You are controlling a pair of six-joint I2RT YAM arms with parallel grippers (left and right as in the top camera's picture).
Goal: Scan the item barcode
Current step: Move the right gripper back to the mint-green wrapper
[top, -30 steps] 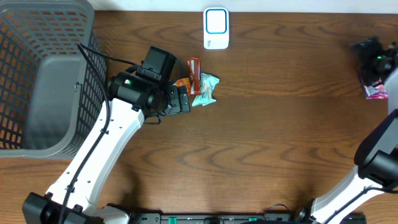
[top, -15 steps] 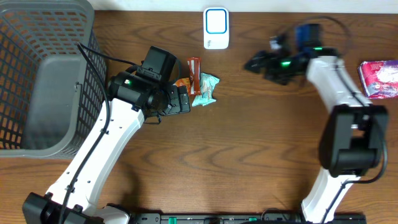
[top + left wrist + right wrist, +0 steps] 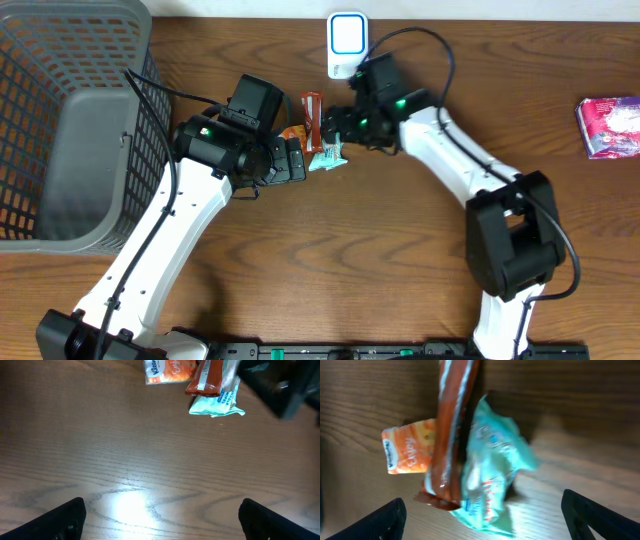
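Right gripper [image 3: 342, 120] has swung from the frame's right edge to the upper-centre snack packets [image 3: 326, 156], jaws wide and empty; pickup looks next.

4 packets [image 3: 608, 127], 1 basket [image 3: 92, 172], 1 scanner [image 3: 347, 45]

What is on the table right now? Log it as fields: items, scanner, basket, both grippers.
pile: long red-brown snack bar wrapper over crinkled teal packet and orange pack
scanner: white box, blue-rimmed face, far edge
basket: grey mesh basket, left side
stray: pink packet, far right
left gripper: open, empty, near pile
right gripper: open, empty, above pile
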